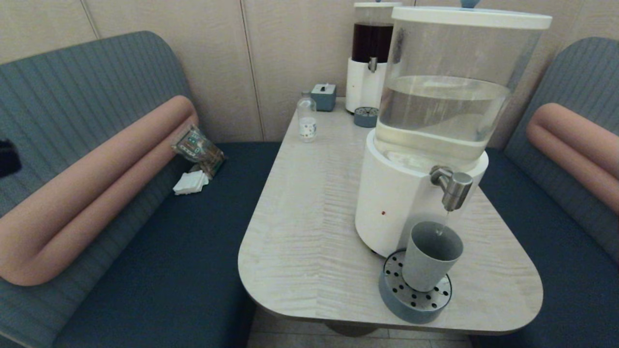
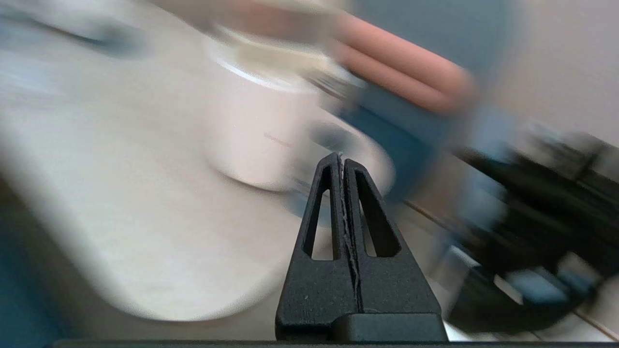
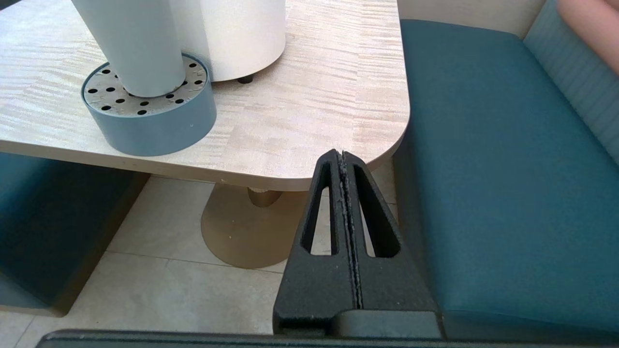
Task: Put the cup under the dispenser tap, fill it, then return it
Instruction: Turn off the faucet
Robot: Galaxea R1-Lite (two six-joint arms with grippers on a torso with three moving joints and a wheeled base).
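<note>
The grey-blue cup (image 1: 428, 256) stands upright on the round drip tray (image 1: 411, 299), directly below the steel dispenser tap (image 1: 452, 186). A thin stream of water falls from the tap into it. The right wrist view shows the cup (image 3: 133, 43) and tray (image 3: 154, 121) from low down. My right gripper (image 3: 341, 152) is shut and empty, below and off the table's near corner. My left gripper (image 2: 342, 155) is shut and empty too; its view is smeared, with the dispenser's white base (image 2: 256, 140) ahead of it. Nothing holds the cup.
The large clear-tank dispenser (image 1: 425, 145) fills the table's right side. At the back stand a dark-liquid dispenser (image 1: 370, 53), a small bottle (image 1: 307, 118), a tissue box (image 1: 323, 95) and a small tray (image 1: 365, 116). Blue benches flank the table (image 1: 309, 232); a packet (image 1: 197, 147) lies on the left one.
</note>
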